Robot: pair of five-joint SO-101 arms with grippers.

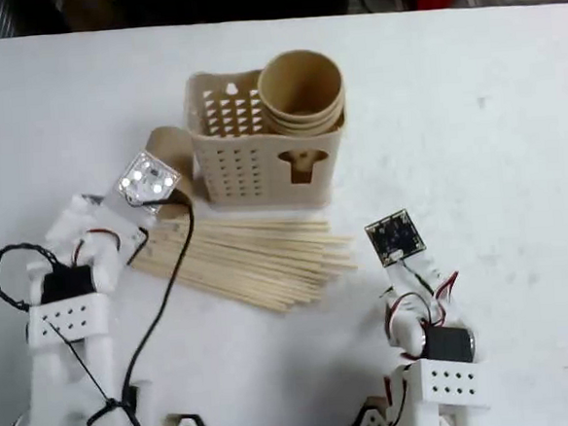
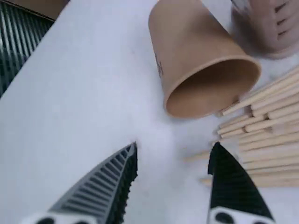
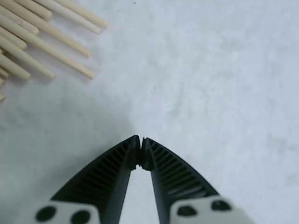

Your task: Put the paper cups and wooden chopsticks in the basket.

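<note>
Two white printed arms [image 1: 69, 324], black servo blocks [image 1: 67, 284], looping black and red cables [image 1: 162, 301], ribbed black end effector fingers [image 3: 112, 177]

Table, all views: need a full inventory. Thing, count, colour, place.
basket: one, cream, perforated, upright at mid-table toward the far edge
stacked paper cups: several nested, exact count unclear, tan, upright in the basket's right end
loose paper cup: one, tan, on its side on the table left of the basket, mouth next to the chopstick ends
wooden chopsticks: a big loose pile, too many to count, pale wood, flat on the table in front of the basket
table: one, white
left claw: one, black fingers, open, low over the table near the loose paper cup's mouth
right claw: one, black fingers, shut, over bare table beside the chopstick tips
</note>
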